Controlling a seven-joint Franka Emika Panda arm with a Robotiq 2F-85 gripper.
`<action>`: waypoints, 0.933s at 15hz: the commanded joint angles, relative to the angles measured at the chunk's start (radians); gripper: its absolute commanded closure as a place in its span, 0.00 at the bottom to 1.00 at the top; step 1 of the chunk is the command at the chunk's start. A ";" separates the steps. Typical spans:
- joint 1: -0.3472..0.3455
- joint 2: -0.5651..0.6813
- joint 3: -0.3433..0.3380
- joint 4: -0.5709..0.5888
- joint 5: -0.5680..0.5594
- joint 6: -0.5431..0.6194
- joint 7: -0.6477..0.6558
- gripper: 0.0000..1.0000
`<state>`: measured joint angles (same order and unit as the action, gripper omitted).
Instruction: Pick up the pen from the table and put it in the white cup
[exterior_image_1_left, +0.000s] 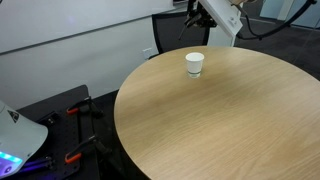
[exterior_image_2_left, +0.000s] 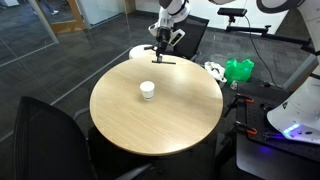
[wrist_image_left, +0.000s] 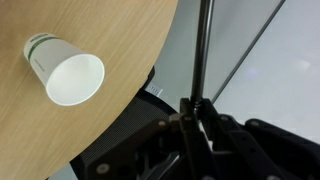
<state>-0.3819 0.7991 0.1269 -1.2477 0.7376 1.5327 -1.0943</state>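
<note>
The floor (exterior_image_2_left: 60, 75) was dark and carpeted. A white wall (exterior_image_1_left: 70, 25) stood behind. A glass partition (exterior_image_2_left: 40, 20) bordered the room. A black chair (exterior_image_2_left: 45, 135) stood in the foreground.

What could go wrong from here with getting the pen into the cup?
1. In the wrist view the gripper holds the pen past the edge of the table, so a slip would likely drop it to the floor.
2. The cup is small and stands apart from the gripper. The long pen, lowered off-centre, might tip it over.
</note>
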 joint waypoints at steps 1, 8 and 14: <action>0.008 0.012 0.002 0.012 0.068 -0.026 -0.036 0.96; 0.049 -0.008 -0.010 -0.071 0.172 0.108 -0.197 0.96; 0.069 0.019 -0.023 -0.067 0.202 0.154 -0.247 0.85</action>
<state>-0.3300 0.8175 0.1304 -1.3190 0.9241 1.6977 -1.3365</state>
